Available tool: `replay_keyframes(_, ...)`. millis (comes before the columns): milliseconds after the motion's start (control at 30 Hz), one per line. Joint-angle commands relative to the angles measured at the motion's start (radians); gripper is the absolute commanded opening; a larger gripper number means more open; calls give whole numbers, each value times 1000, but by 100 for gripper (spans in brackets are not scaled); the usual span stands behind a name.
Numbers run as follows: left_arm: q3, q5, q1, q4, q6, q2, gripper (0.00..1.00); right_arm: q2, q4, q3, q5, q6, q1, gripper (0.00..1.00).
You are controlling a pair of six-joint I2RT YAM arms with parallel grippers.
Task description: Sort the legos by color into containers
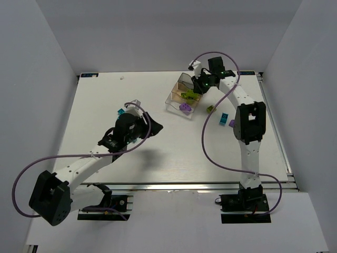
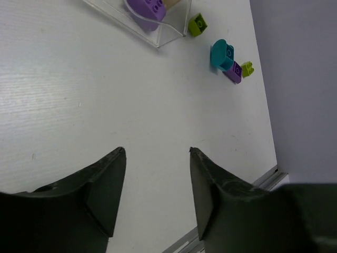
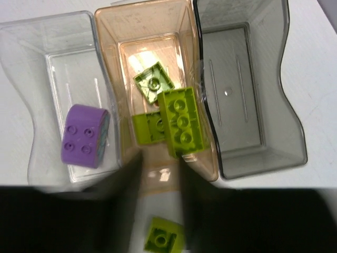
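Observation:
The clear three-compartment tray [image 1: 174,98] stands at the back right. In the right wrist view its left compartment [image 3: 31,63] holds a purple brick [image 3: 84,136]. The brownish middle compartment [image 3: 152,31] holds three lime bricks, among them a long one [image 3: 181,122]. The grey right compartment [image 3: 247,79] is empty. My right gripper [image 3: 158,171] hovers nearly shut over the tray's near edge, its fingers blurred. One lime brick [image 3: 164,238] lies on the table below it. My left gripper [image 2: 158,152] is open and empty above bare table, to the tray's left [image 1: 149,125].
Right of the tray lie a lime brick [image 2: 198,24], a teal one [image 2: 222,55], a purple one [image 2: 233,72] and a small lime one [image 2: 247,68]. Another teal brick [image 1: 120,112] lies by the left arm. The table's metal edge [image 2: 263,176] is close.

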Motion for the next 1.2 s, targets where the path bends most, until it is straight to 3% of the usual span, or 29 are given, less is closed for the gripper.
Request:
replay_keyframes(0, 89, 58, -15, 62, 71, 65, 60, -179, 42, -56, -11, 85, -35, 17)
replay_keyframes(33, 107, 79, -18, 65, 99, 88, 54, -246, 64, -86, -2, 111, -45, 7)
replay_keyframes(67, 150, 93, -20, 72, 113, 143, 40, -280, 85, -122, 1, 160, -58, 0)
replay_keyframes(133, 234, 125, -30, 62, 154, 238, 24, -380, 121, -224, -26, 216, -127, 0)
replay_keyframes(267, 415, 165, -64, 13, 232, 408, 18, -481, 54, -343, -127, 241, -227, 0)
replay_keyframes(367, 584, 174, -99, -56, 312, 516, 28, -545, -28, -405, -231, 244, -328, 39)
replay_keyframes(400, 627, 176, -112, -70, 344, 589, 41, -584, -54, -447, -253, 242, -350, 62)
replay_keyframes(500, 797, 183, -136, -112, 401, 736, 53, -663, -83, -511, -327, 221, -425, 83)
replay_keyframes(833, 1343, 134, -185, -178, 465, 1195, 70, -843, -88, -703, -391, 213, -529, 84)
replay_keyframes(1067, 1482, 52, -205, -3, 522, 1352, 80, -900, -82, -760, -451, 233, -585, 84)
replay_keyframes(1167, 1577, 16, -207, -13, 528, 1430, 81, -906, -76, -780, -462, 230, -594, 84)
